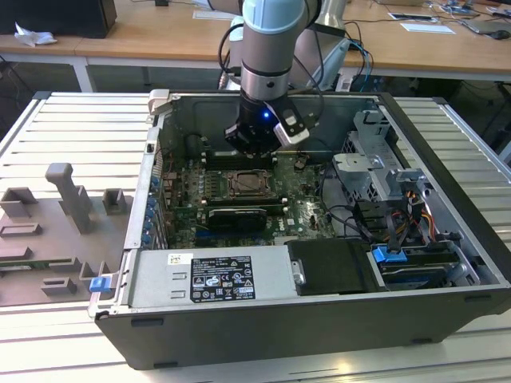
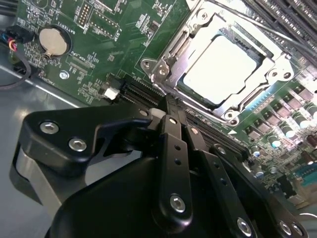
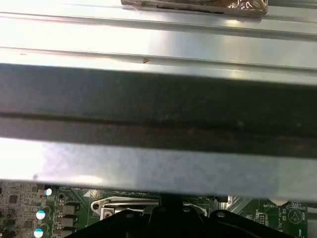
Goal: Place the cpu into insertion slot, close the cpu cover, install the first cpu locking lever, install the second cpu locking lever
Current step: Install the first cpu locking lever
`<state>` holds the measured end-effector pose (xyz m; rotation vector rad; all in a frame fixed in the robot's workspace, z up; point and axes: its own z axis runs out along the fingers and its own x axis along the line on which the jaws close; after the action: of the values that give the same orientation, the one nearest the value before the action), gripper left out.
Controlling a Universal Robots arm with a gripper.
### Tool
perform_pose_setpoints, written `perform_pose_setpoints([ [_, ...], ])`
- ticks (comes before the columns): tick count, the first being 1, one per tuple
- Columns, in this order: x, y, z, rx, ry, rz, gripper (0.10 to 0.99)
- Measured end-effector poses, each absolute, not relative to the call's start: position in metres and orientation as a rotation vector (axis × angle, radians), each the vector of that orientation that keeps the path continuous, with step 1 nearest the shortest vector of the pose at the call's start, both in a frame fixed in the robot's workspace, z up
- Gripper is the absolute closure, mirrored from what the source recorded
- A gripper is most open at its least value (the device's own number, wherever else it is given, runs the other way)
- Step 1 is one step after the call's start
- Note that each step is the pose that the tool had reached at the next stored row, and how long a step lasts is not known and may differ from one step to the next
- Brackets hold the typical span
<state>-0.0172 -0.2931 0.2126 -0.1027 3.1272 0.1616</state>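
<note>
Overhead, in the exterior view, the arm descends almost vertically into the open computer case, which lies on its side on a ribbed metal table. The gripper hangs just above the green circuit board, over the board's far edge, close to the insertion slot. A blue light glows on the wrist housing. A bundle of black cables runs down along the arm. Grey fixture blocks stand on the table at the exterior view's left, right beside the case. The power supply occupies the near side of the case.

Next, in the second wrist view, the gripper is seen from behind its black linkage. The fingers lie together, tips meeting, with nothing between them. The tips point toward the near corner of the insertion slot. The cpu sits flat inside the socket. The cpu cover lies down around the chip, its window framing the pale surface. A coin cell sits on the board well apart from the socket.

Finally, in the first wrist view, the case wall crosses the picture as bright and dark bands. Below it, a strip of the circuit board with capacitors is visible, and the silvery socket frame appears just beyond the black gripper body.
</note>
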Motion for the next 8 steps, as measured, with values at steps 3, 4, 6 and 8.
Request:
perform_pose_setpoints([
  [3,-0.0171,-0.2946,0.2126,-0.103,3.127,0.161,0.980],
  [4,-0.0172,-0.2951,0.2126,-0.103,3.127,0.162,0.980],
  [6,-0.0172,-0.2959,0.2126,-0.103,3.127,0.162,0.980],
  [8,-0.0172,-0.2964,0.2126,-0.103,3.127,0.162,0.980],
])
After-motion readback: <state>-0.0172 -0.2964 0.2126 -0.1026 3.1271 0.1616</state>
